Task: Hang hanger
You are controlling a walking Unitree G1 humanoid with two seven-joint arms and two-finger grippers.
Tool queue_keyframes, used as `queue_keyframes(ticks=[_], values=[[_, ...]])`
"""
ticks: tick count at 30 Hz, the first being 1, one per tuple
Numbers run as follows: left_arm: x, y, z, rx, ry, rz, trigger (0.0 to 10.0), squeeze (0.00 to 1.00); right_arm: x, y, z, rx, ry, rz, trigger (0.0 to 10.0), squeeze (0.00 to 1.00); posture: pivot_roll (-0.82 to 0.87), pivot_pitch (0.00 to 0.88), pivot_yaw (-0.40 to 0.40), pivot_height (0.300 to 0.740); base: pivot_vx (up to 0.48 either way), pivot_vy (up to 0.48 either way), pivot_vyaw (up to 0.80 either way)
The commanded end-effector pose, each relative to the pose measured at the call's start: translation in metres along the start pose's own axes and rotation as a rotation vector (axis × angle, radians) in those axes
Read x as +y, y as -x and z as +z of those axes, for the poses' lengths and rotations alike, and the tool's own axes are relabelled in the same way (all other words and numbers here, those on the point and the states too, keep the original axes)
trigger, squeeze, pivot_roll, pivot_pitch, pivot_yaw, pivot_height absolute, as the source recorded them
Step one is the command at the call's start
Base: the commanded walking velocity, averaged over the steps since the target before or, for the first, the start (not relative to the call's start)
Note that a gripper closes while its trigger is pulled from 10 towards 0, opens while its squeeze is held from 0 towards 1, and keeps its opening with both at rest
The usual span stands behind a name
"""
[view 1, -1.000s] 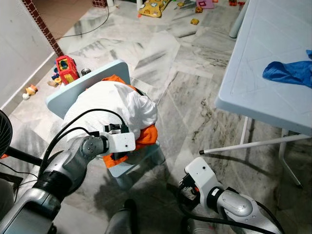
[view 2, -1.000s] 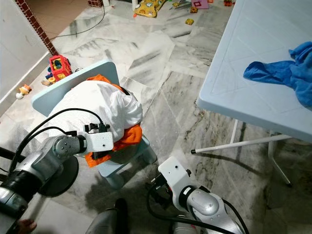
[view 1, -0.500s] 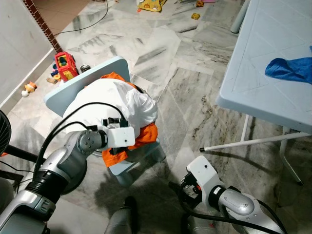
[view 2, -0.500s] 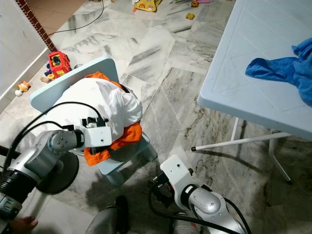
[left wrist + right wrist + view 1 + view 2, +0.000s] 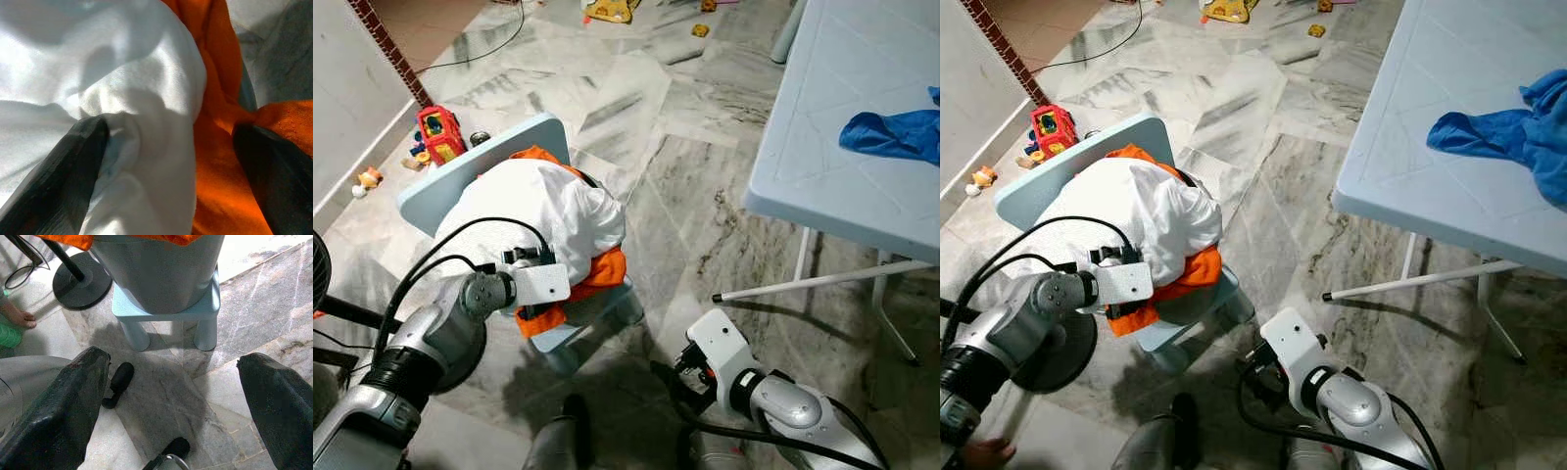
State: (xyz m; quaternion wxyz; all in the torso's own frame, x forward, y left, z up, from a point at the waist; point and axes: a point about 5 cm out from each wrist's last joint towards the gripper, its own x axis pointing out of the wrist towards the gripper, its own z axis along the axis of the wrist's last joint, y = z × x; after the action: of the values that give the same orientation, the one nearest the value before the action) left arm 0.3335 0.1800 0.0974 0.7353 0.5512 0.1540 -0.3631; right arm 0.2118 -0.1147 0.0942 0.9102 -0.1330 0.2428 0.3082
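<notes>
A small light-blue chair [image 5: 480,171] holds a heap of clothes: a white garment [image 5: 543,206] on top of an orange one [image 5: 607,269]. My left gripper [image 5: 166,161] is pressed into this heap from the front. Its black fingers [image 5: 63,171] stand wide apart, open, with folds of white cloth [image 5: 122,98] and orange cloth [image 5: 220,186] bulging between them. My right gripper [image 5: 171,396] hangs well above the floor in front of the chair's legs [image 5: 132,335], open with nothing between its fingers.
A light-blue plastic table [image 5: 862,127] with a blue cloth [image 5: 891,132] on it stands at the right, its white legs [image 5: 803,284] reaching the marble floor. Toys [image 5: 435,132] lie by the left wall. A fan base [image 5: 80,281] and a person's bare foot [image 5: 17,316] are near the chair.
My left gripper has slid a little to the left and toward me on the clothes heap. The right arm has stayed where it was. The view has shifted slightly.
</notes>
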Motion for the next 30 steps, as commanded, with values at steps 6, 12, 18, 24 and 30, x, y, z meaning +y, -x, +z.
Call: queue_keyframes(ticks=[6,12,18,24,30], values=[[-0.0012,-0.0031,-0.0026,0.001,-0.024,-0.003,1.5,0.00,0.0034,0.0008,-0.0045,0.020,-0.014,0.007,10.0,0.00,-0.17,0.323,0.059,0.740,0.000,0.000,0.00],[-0.0012,-0.0031,-0.0026,0.001,-0.024,-0.003,1.5,0.00,0.0034,0.0008,-0.0045,0.020,-0.014,0.007,10.0,0.00,-0.17,0.323,0.059,0.740,0.000,0.000,0.00],[-0.0012,-0.0031,-0.0026,0.001,-0.024,-0.003,1.5,0.00,0.0034,0.0008,-0.0045,0.020,-0.014,0.007,10.0,0.00,-0.17,0.323,0.059,0.740,0.000,0.000,0.00],[-0.0012,-0.0031,-0.0026,0.001,-0.024,-0.003,1.5,0.00,0.0034,0.0008,-0.0045,0.020,-0.014,0.007,10.0,0.00,-0.17,0.323,0.059,0.740,0.000,0.000,0.00],[-0.0012,-0.0031,-0.0026,0.001,-0.024,-0.003,1.5,0.00,0.0034,0.0008,-0.0045,0.020,-0.014,0.007,10.0,0.00,-0.17,0.323,0.059,0.740,0.000,0.000,0.00]])
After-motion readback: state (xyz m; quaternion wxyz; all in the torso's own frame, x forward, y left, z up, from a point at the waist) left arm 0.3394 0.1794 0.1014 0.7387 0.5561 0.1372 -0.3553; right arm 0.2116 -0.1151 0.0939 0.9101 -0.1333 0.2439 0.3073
